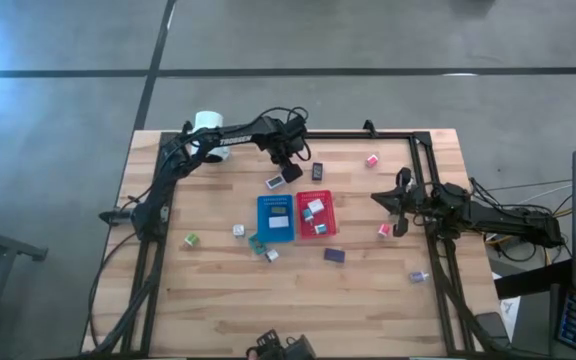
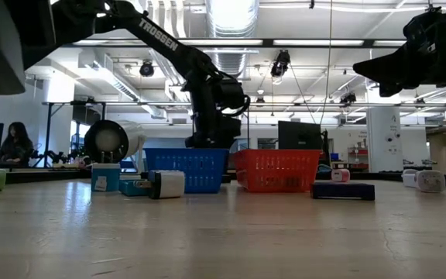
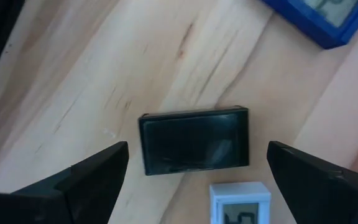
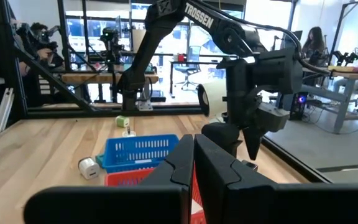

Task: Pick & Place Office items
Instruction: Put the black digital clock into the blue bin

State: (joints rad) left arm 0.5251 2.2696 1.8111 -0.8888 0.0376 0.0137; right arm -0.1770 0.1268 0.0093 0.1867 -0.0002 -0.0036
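- Left gripper (image 1: 290, 170) hangs over the back of the surface, at about 12 o'clock from the blue tray (image 1: 276, 218), fingers (image 3: 86, 180) spread wide and holding nothing.
- Straight below it in the wrist view lies a flat black block (image 3: 194, 140), with a small white block (image 3: 240, 200) just beside it.
- This looks like the approach to a pick: my read is the next move calls for a straight drop, so the fingers straddle the black block without clipping its white neighbour.
- Right gripper (image 1: 400, 205) waits at about 3 o'clock from the red tray (image 1: 317, 213), fingers pressed together, empty.
- Other office items lie scattered across the surface; a few sit in the trays already.
- The white block is cut off at the frame edge, and the far items are too small to name.
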